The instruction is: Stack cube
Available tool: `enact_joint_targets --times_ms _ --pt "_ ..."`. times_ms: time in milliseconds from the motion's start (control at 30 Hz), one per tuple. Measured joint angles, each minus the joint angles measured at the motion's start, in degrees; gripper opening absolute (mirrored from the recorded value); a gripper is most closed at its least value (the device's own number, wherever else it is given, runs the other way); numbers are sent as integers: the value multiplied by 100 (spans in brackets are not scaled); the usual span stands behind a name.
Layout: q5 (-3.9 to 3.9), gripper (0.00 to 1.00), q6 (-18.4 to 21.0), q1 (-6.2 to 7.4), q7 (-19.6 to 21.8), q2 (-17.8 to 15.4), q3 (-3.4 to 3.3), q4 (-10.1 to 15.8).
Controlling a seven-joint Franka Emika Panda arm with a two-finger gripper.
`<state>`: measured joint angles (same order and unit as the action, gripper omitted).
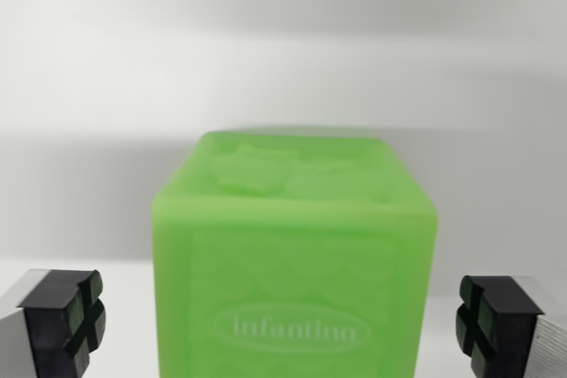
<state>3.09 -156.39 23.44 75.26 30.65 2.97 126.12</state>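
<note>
Your hand [283,325] is spread wide, its fingertips [64,320] flanking the green cube [292,263] without touching it. The cube sits centred between them on the white table [106,86], so closing should grip both side faces squarely.

Gripper [283,325]: two-finger parallel type, only fingertips in wrist view, at 7 and 5 o'clock of frame.

Left-side fingertip [55,325]: light grey metal finger body with matte finish, outer edge cut by frame. Black rubber pad [69,318] on inner face; cross-shaped groove divides pad into four raised blocks; faint green tint in groove.

Right-side fingertip [514,329]: same build. Grey metal body, fine ribbed texture on outer face. Black pad [483,320], same cross groove, four blocks.

No cables, screws or markings visible.
</note>
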Motion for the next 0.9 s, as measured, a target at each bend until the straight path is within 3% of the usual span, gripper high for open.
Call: enact_joint_targets --times_ms 433,467,900 --pt "0 100 -206 59 0 285 -58 -81" --pt "0 0 -209 59 0 290 -59 -83" --pt "0 0 -212 59 0 292 -61 -88"
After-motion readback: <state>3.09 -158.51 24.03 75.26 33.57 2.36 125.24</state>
